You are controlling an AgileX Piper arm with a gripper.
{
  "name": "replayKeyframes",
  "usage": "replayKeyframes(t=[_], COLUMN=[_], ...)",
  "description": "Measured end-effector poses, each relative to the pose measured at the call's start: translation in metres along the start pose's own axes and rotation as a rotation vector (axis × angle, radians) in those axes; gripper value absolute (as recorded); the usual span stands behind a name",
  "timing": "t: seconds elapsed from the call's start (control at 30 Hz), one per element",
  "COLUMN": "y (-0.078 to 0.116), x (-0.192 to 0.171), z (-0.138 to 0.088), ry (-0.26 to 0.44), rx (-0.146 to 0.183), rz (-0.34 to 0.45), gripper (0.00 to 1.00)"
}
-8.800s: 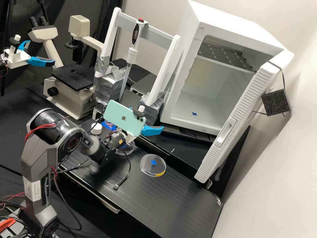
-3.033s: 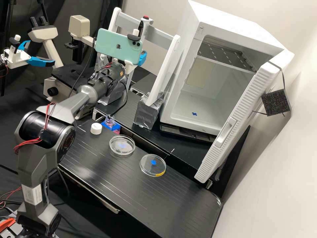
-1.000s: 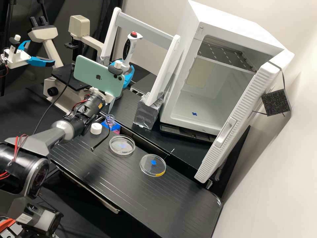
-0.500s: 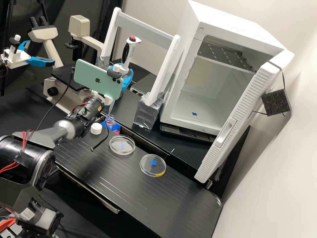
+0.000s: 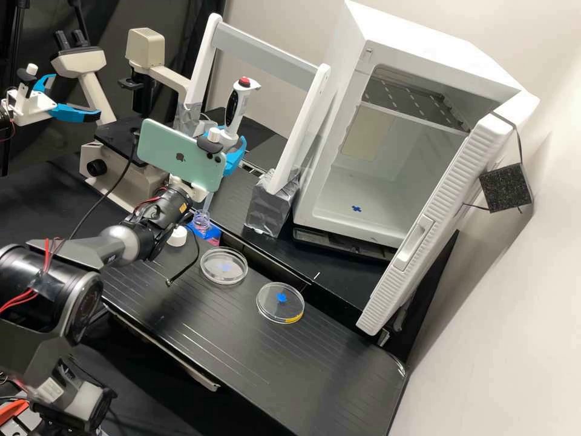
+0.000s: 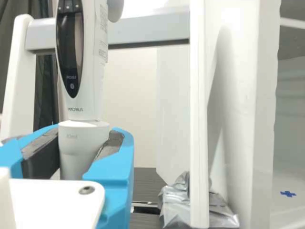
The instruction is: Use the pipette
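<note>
In the high view my gripper (image 5: 233, 156), partly behind the green phone on the wrist, is shut on the white pipette (image 5: 235, 112). The pipette leans slightly, its red button up. Its clear lower end comes down behind the phone to the mouth of the open bottle (image 5: 201, 219); whether it is inside, I cannot tell. In the wrist view the gripper (image 6: 86, 150) has its blue fingers on both sides of the pipette (image 6: 82, 143), just below the dark display. A white cap (image 5: 177, 236) lies beside the bottle.
Two clear dishes, one nearer the bottle (image 5: 224, 266) and one farther right (image 5: 280, 303), lie on the black bench (image 5: 242, 351). Behind the gripper stands the white rack (image 5: 266, 51) with foil-wrapped feet. A microscope (image 5: 121, 175) is at left, an open white incubator (image 5: 375, 181) at right.
The pipette hung on the rack at first; my gripper took hold of it and brought it off, forward and down. Over the last second it has sunk a little further to the bottle.
</note>
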Motion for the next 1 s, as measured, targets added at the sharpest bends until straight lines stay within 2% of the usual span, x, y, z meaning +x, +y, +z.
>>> replayKeyframes(t=[0.27, 0.67, 1.0], y=[-0.015, -0.044, -0.05], x=[-0.005, -0.013, -0.014], z=[0.008, 0.013, 0.02], ry=[-0.007, 0.041, 0.026], rx=[-0.009, -0.106, -0.105], rz=[-0.035, -0.048, -0.036], gripper=[0.0, 0.0, 0.0])
